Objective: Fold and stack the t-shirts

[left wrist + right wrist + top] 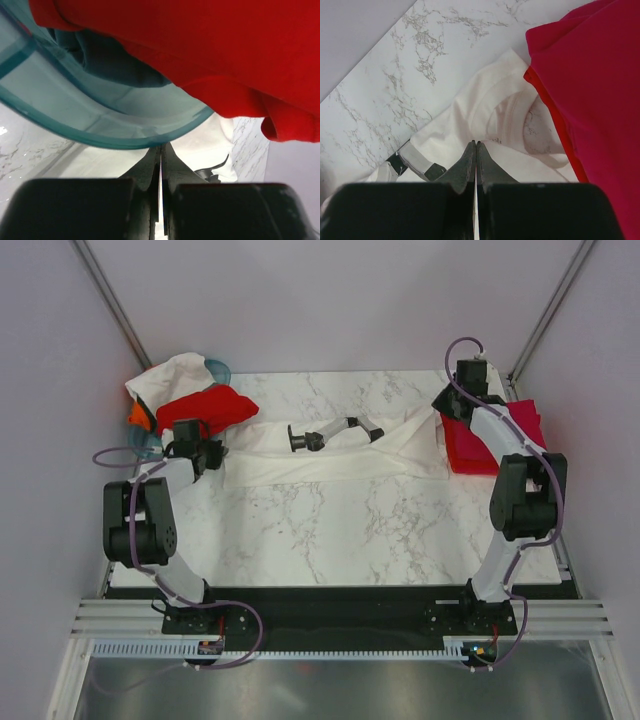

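A large white t-shirt [330, 455] lies spread across the middle of the table; its collar shows in the right wrist view [510, 115]. A bright red shirt [210, 405] drapes over the teal basket [218, 370], filling the left wrist view [200, 45]. Orange cloth [137, 413] and white cloth [170, 378] sit there too. A folded crimson-pink shirt [500, 430] lies on a red one at the right [600, 90]. My left gripper [205, 455] [160, 147] is shut under the basket rim. My right gripper [452, 405] [476, 144] is shut over the white shirt's collar edge. No cloth shows between either pair of jaws.
A black-and-white jointed tool [330, 432] lies on the white shirt, also visible in the right wrist view [412, 162]. The basket rim [100, 132] hangs just ahead of my left fingertips. Walls close in the back and the sides of the marble table [330, 530].
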You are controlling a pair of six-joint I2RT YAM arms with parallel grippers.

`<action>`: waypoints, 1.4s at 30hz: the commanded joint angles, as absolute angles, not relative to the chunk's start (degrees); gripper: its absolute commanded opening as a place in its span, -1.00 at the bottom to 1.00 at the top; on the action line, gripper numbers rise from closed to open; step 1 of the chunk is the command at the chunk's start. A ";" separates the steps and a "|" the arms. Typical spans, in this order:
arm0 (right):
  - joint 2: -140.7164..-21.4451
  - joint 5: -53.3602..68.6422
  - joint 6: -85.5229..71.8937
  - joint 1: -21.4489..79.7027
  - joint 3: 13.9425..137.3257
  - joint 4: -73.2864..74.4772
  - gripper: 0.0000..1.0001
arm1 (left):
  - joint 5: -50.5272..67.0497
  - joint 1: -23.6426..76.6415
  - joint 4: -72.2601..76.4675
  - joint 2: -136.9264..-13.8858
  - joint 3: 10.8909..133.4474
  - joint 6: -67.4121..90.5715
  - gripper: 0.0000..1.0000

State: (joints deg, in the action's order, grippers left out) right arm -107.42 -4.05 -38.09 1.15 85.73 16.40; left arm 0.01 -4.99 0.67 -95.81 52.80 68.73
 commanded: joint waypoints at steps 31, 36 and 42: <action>-73.04 -12.66 -53.25 4.04 36.14 -10.89 -0.08 | 1.58 -4.92 12.91 -69.78 24.97 72.33 0.09; -71.81 -13.97 -59.32 4.57 26.55 -16.34 -0.10 | 1.50 -4.92 15.64 -71.36 22.24 73.04 0.07; -77.68 -17.40 -62.40 5.18 25.31 -21.70 -0.08 | 0.62 -4.92 18.10 -74.35 21.45 73.83 0.05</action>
State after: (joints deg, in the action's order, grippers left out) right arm -74.65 -14.13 -58.87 4.69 24.49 -13.74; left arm 1.61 -4.99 13.72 -72.95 21.98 71.35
